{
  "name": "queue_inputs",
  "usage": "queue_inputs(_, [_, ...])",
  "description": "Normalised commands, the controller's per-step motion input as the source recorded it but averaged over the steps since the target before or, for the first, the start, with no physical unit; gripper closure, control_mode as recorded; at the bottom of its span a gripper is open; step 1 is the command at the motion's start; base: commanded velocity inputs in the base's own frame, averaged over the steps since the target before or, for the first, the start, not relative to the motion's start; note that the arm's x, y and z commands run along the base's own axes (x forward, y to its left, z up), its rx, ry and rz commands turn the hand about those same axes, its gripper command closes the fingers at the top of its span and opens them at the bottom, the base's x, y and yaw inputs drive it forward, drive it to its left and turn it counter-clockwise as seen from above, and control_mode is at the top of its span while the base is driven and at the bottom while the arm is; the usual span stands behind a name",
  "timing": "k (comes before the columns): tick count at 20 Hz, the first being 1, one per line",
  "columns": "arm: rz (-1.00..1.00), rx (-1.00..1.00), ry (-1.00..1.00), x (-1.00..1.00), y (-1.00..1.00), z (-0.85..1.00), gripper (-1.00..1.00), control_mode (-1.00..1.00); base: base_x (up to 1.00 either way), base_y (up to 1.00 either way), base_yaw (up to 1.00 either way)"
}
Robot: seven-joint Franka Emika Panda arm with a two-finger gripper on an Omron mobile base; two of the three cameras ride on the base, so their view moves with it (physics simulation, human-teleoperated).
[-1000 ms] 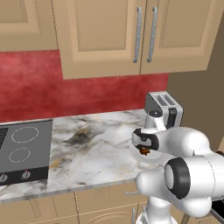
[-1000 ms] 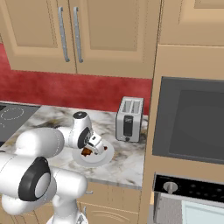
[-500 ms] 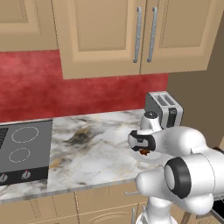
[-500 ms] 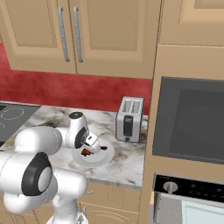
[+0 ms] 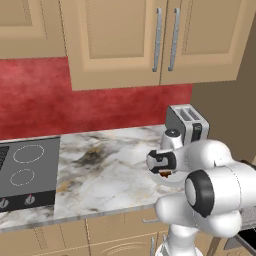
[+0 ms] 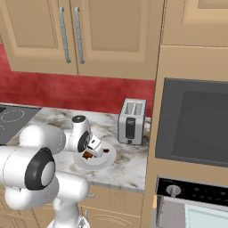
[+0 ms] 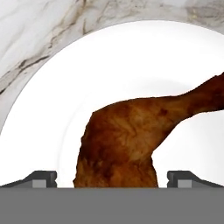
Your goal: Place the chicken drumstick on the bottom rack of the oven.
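Observation:
The chicken drumstick, glossy reddish brown, lies on a white plate with its thin bone end pointing to the right of the hand view. My gripper is open just above it, one fingertip on each side of the meaty end, not closed on it. From the base views the hand hangs low over the plate on the marble counter, with the gripper right at the drumstick. The oven sits low at the right, below a dark glass panel; a grey sliver of its inside shows.
A silver two-slot toaster stands just behind the plate against the red backsplash. A black cooktop occupies the counter's left end. Wall cabinets hang overhead and a tall brown cabinet column borders the counter on the right.
The hand has crept slightly lower and closer to the drumstick. Its jaws have stayed open and the drumstick has not moved on the plate.

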Motion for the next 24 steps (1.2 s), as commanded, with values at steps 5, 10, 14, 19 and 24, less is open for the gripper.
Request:
queue_inputs(5, [0.00,0.00,0.03,0.00,-0.09,-0.19,1.00,-1.00,0.00,0.00,0.00])
queue_inputs(10, [0.00,0.00,0.00,0.00,0.00,-0.02,1.00,-1.00,0.00,0.00,0.00])
queue_inputs(14, [-0.03,0.00,0.00,-0.01,0.00,0.04,1.00,-1.00,0.00,0.00,0.00])
queue_inputs(19, [-0.16,-0.04,0.00,-0.46,0.00,0.64,1.00,-1.00,0.00,0.00,0.00])
queue_inputs(24, [-0.14,-0.07,-0.07,-0.84,0.00,1.00,1.00,-1.00,0.00,0.00,0.00])
